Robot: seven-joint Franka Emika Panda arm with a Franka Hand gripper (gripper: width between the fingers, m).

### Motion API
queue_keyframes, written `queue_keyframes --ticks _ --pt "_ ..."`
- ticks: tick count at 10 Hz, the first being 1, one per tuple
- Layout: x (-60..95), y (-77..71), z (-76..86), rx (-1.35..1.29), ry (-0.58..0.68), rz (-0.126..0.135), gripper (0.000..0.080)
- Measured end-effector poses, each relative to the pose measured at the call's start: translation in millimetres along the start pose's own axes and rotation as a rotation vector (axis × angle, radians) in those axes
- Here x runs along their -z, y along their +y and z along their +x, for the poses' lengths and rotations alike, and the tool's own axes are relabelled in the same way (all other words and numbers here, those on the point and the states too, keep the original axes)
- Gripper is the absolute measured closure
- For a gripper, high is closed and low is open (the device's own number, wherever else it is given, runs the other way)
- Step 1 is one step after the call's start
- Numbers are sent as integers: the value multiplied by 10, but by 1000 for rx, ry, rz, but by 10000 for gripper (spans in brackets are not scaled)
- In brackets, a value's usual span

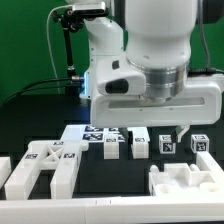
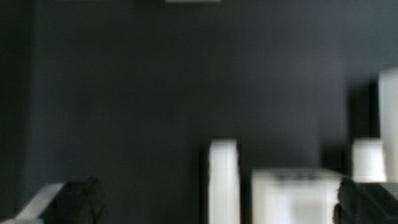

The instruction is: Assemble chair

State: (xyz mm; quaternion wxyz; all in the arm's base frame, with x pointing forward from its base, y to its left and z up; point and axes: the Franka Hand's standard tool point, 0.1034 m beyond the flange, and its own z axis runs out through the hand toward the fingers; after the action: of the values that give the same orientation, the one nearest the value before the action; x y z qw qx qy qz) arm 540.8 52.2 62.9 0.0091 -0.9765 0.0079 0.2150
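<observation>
My gripper (image 1: 152,126) hangs low over the back of the table, above a row of small white chair parts with tags (image 1: 140,143). In the blurred wrist view the gripper (image 2: 222,208) is open, with dark fingertips (image 2: 64,203) far apart. Between them, below on the dark table, lie a narrow white bar (image 2: 222,178) and a white block (image 2: 295,196). I cannot tell whether the fingers touch them. A large white framed part (image 1: 45,166) lies at the exterior view's front left. Another white part with raised edges (image 1: 186,181) lies at the front right.
The marker board (image 1: 88,132) lies flat behind the row of parts, partly hidden by the arm. Dark stands and cables (image 1: 66,50) rise at the back on the exterior view's left. More white pieces (image 2: 368,160) show blurred near one finger.
</observation>
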Motion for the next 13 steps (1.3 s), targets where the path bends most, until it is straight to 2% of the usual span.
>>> queue_keyframes --ticks 1,2,4,6,8,12,13 --pt "-68 -3 -114 2 -62 -5 151" --pt "-50 26 -219 -2 -163 -8 151" --pt "-86 27 -179 -1 -264 -12 151" --pt "-149 44 -256 -1 -416 -18 151" --pt "-323 142 -409 2 -507 -18 151" --pt "-387 160 -385 -3 -479 -18 151" --pt "-475 145 -388 -2 -463 -19 151"
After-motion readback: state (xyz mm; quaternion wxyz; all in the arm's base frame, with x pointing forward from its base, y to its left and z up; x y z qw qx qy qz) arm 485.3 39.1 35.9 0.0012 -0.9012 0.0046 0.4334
